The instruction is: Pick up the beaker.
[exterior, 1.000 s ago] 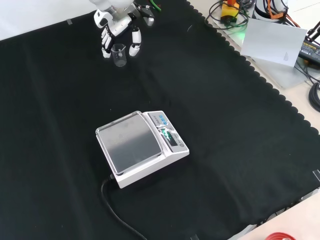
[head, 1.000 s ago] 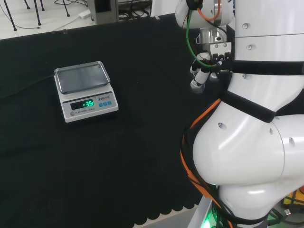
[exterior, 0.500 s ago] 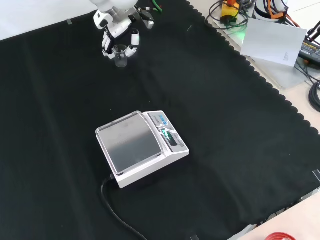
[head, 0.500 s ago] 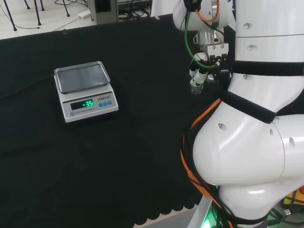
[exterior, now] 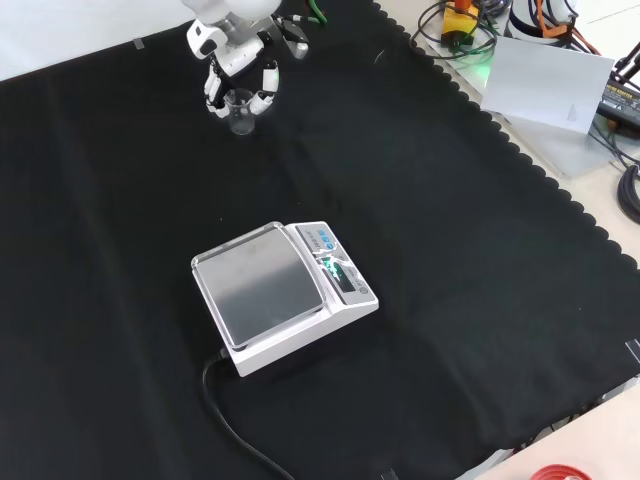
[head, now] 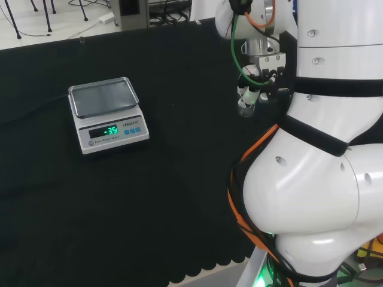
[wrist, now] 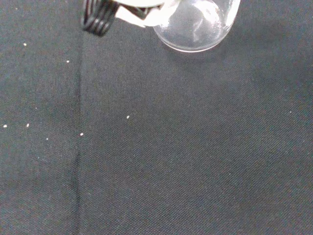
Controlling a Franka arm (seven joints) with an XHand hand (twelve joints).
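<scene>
A small clear beaker (exterior: 239,109) stands upright on the black cloth at the far end of the front view. The hand (exterior: 238,62) comes down over it from above, with white fingers (exterior: 264,88) curled in on both sides of the glass. In the head view the hand (head: 256,82) hangs just left of the arm's white links, with the beaker (head: 244,109) under its fingertips. The wrist view has the beaker's (wrist: 196,23) round base close up on the cloth, with a black ribbed part of a finger (wrist: 96,17) beside it.
A grey scale (exterior: 281,292) with a steel pan and a lit display sits mid-cloth, also seen in the head view (head: 108,115); its black cable (exterior: 228,418) runs toward the near edge. A grey sheet (exterior: 546,86) and wires lie past the cloth's scalloped right edge.
The hand's fingers have drawn inward from a wider spread to close round the beaker. The beaker itself has hardly moved.
</scene>
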